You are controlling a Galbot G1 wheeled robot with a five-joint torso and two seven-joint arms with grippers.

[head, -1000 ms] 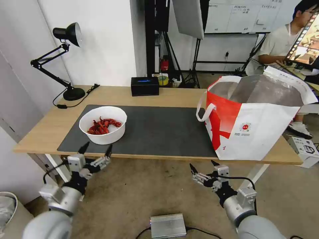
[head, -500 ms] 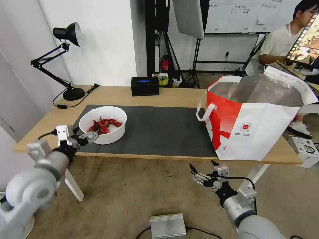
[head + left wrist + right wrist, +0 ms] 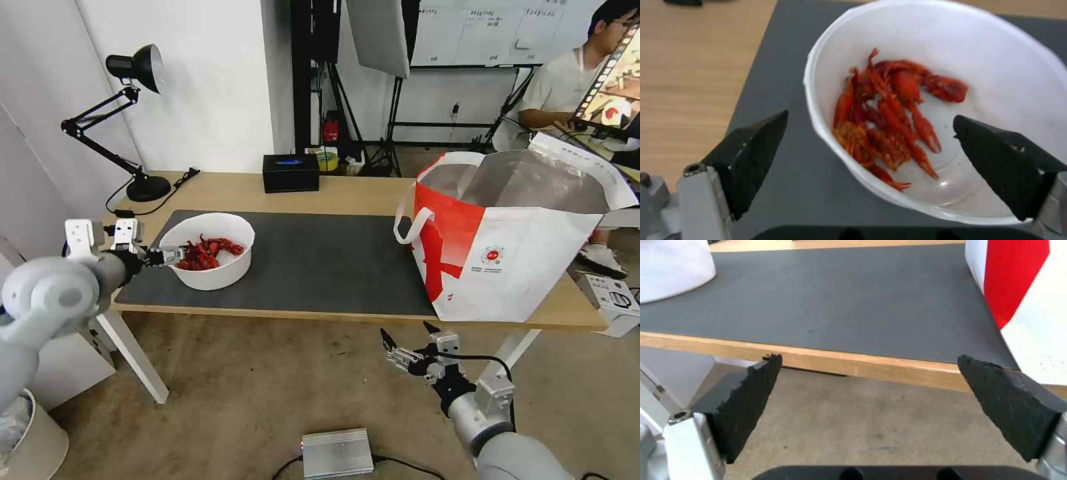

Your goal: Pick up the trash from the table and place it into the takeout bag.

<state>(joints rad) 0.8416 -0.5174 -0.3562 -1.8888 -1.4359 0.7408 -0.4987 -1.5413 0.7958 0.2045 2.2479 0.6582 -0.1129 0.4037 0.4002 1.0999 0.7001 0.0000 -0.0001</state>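
The white bowl [image 3: 208,251] left of the takeout bag [image 3: 513,247] looks light, thin-walled and flexible, so its rim, straddled by the wide-spread left gripper [image 3: 871,160], seems the hold.

The white bowl [image 3: 1018,66] looks like smooth, slightly glossy plastic, on a matt dark mat [image 3: 320,260]. The table [image 3: 360,190] is light wood. The takeout bag [image 3: 533,247] has shiny foil lining.

Both arms are smooth silver-grey tubes with rounded joints. Each gripper, the left [image 3: 175,254] and the right [image 3: 407,333], has pale metal blocks, black wedge fingers [image 3: 746,400] with rough pads, a hex screw and what looks like a thin black cable.
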